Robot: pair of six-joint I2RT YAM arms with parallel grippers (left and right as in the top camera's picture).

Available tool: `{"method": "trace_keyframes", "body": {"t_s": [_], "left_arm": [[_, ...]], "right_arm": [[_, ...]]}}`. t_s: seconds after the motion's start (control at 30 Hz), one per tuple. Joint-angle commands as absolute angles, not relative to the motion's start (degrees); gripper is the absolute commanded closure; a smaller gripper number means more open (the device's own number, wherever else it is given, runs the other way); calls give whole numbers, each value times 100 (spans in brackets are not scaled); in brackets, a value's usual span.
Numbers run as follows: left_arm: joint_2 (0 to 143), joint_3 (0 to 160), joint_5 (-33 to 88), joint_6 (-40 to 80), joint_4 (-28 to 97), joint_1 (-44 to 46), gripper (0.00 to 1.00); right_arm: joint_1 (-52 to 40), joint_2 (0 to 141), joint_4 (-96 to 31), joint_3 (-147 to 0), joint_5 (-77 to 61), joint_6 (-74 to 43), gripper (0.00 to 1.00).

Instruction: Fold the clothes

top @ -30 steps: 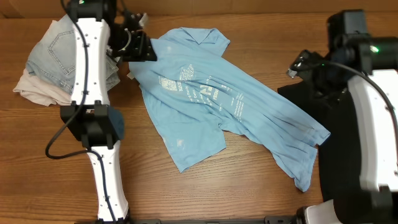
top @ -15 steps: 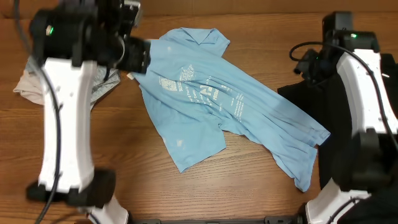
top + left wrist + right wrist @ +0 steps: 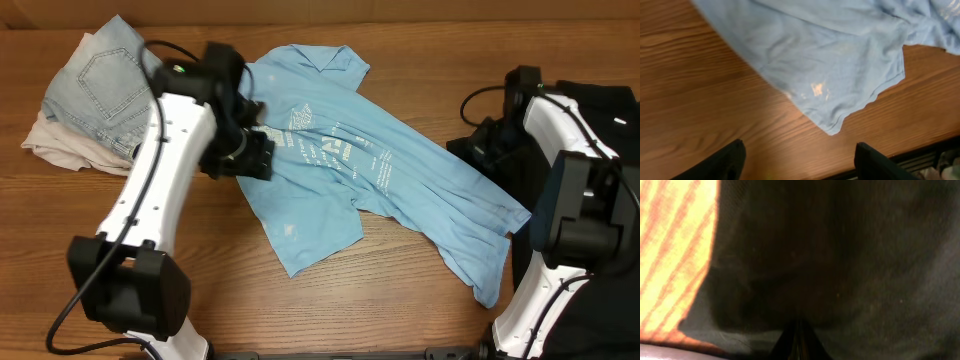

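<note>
Overhead, the sky-blue T-shirt [image 3: 350,160] is lying rumpled on the counter [image 3: 350,320]. The left claw [image 3: 248,158] is hovering open, empty, over its printed side. The right claw [image 3: 797,330] is sitting pinched shut beside its right edge and could drag the black garment [image 3: 600,100] along.

From above, the left arm [image 3: 165,180] hides one edge of the sky-blue T-shirt [image 3: 400,180], whose white lettering [image 3: 330,150] is too small to read. The beige cloth [image 3: 55,150] lies mostly under the denim shorts [image 3: 100,85]. The black garment [image 3: 612,105] runs off the right edge. The right pincer [image 3: 799,337] meets dim black cloth; whether any is pinched cannot be told. The left wrist view is blurred, and its bottom edge cuts the left pincer [image 3: 799,160].
</note>
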State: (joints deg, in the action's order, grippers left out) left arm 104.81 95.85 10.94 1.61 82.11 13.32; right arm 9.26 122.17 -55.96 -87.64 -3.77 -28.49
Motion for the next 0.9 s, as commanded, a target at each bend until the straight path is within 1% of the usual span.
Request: {"method": "trace_keyframes", "body": {"t_s": [0.0,0.1,0.23,0.27,0.37,0.4,0.43,0.47,0.53,0.6,0.7,0.8,0.83,0.87], "left_arm": [[10416,8897,1232,215,7915,1520,23],[10418,8241,1380,220,7459,1575,22],[10418,7594,1680,215,6845,1579,21],[10416,7452,1752,211,6652,1579,20],[10418,7166,1761,165,6101,1579,18],[10418,7098,1763,165,5933,1579,16],[10418,7039,1763,165,5778,1579,14],[10418,6982,1758,150,5658,1579,13],[10418,6831,1741,16,5435,1579,10],[10418,6661,1743,3,5242,1579,11],[10420,6307,1745,47,4823,1579,11],[10420,5964,1765,204,4469,1579,18],[10420,5859,1758,239,4445,1579,19],[10420,5795,1756,239,4453,1579,17]], "right_arm": [[1278,12357,-5452,-8501,163,-3131,96],[1970,12357,-5352,-8554,655,-3459,96],[3041,12357,-5186,-8659,550,-3516,96],[3267,12357,-5175,-8715,421,-3465,96],[3865,12350,-5170,-9059,-467,-2724,96],[4032,12344,-5223,-9233,-799,-2517,95],[4145,12324,-5299,-9397,-1114,-2309,92],[4209,12309,-5360,-9522,-1365,-2126,88],[4320,12204,-5627,-9891,-2014,-1702,75],[4320,12049,-5822,-10138,-2443,-1522,69],[4217,11701,-5935,-10302,-3033,-1496,64],[4003,11319,-6023,-10302,-3323,-1496,61],[3927,11212,-6080,-10302,-3334,-1496,60],[3833,11089,-6160,-10302,-3332,-1494,59]]}}
